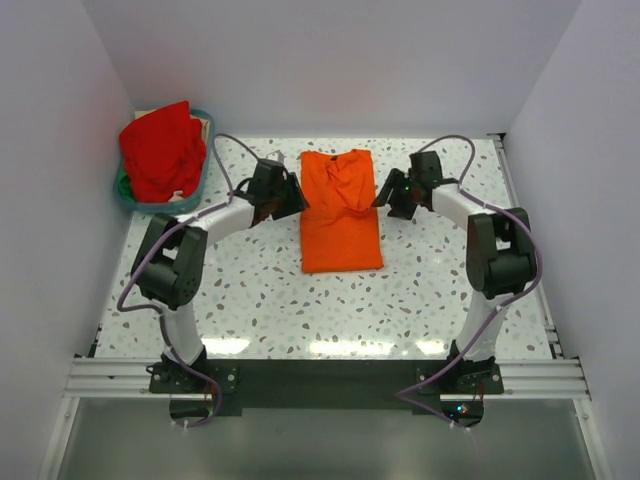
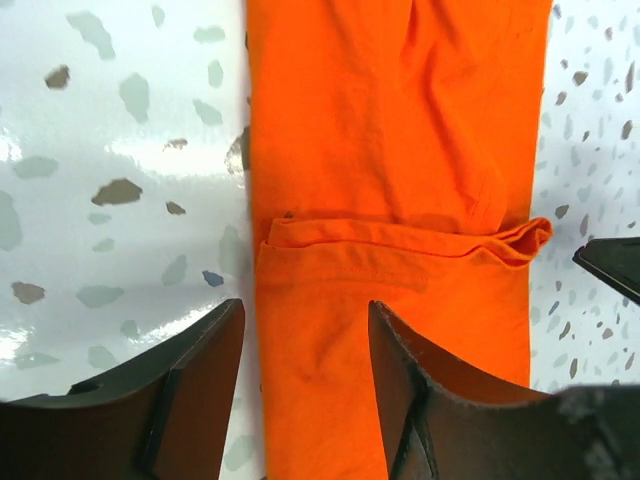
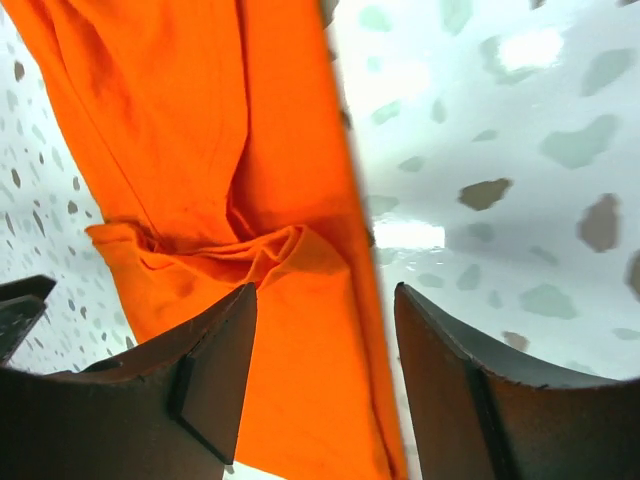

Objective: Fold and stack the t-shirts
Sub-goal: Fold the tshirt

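Note:
An orange t-shirt [image 1: 341, 210] lies on the speckled table, folded into a long narrow strip with its sleeves turned in. My left gripper [image 1: 297, 196] is open at the shirt's left edge about halfway along; in the left wrist view [image 2: 305, 330] its fingers straddle that edge of the orange shirt [image 2: 400, 150]. My right gripper [image 1: 383, 198] is open at the shirt's right edge; in the right wrist view [image 3: 325, 320] its fingers straddle the edge of the orange shirt [image 3: 190, 130]. Neither holds cloth.
A teal basket [image 1: 200, 178] at the far left holds a red t-shirt [image 1: 162, 150] heaped on other clothes. White walls close in the table on three sides. A metal rail [image 1: 320, 378] runs along the near edge.

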`<state>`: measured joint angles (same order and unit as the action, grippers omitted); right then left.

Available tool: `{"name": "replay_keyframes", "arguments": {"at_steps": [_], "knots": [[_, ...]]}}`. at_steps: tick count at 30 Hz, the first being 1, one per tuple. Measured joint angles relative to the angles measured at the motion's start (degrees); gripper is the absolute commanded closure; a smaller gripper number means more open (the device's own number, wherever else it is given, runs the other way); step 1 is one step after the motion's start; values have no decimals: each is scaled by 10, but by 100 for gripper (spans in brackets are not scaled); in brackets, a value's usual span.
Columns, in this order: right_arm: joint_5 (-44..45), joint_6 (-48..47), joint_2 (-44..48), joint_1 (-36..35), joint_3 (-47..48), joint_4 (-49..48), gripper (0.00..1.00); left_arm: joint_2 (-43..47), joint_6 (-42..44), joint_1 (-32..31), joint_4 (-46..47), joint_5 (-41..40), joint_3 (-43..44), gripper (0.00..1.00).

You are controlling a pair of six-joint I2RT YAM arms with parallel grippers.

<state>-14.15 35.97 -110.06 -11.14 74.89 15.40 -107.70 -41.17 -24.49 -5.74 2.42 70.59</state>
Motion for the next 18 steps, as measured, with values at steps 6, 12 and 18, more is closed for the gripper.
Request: {"name": "replay_keyframes", "arguments": {"at_steps": [6,12,18], "knots": [[13,-9,54,-3,-27,-2,48,63,14,4,24,17,-40,71],[29,-31,71,-85,-25,-10,60,64,19,-40,39,21,-38,96],[24,-52,-6,-116,33,-3,63,-23,28,-55,39,39,16,97]]}}
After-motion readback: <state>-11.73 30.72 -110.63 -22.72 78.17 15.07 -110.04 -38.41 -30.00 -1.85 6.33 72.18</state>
